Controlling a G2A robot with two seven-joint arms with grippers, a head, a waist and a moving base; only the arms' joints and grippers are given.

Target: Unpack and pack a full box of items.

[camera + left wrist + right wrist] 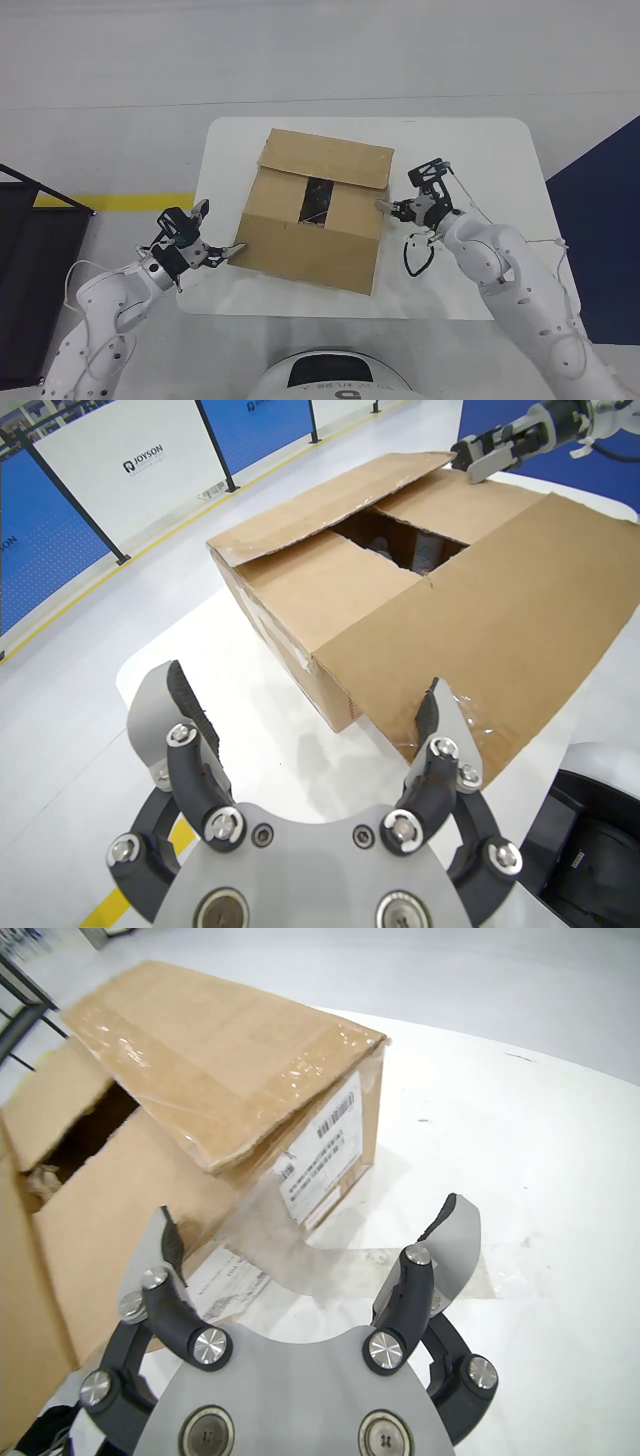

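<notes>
Box (300,250), flaps ajar, holds bottle (427,550) and crumpled paper (42,1180); left gripper (306,680) and right gripper (308,1207) spread wide, empty.

Hidden inside the box (310,245)
Its flaps (310,575) cover most; through the gap (320,200) the items (427,550) show only partly, too dark to identify.

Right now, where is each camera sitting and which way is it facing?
Top view: above the arms, looking down on the table and cardboard box; left gripper and right gripper flank it.
Left wrist view: on the left wrist, facing across the box's gap toward the right gripper; own open fingers show.
Right wrist view: on the right wrist, facing the box's labelled end; own open fingers show.
Shared: both wrist views show the box's gap.
</notes>
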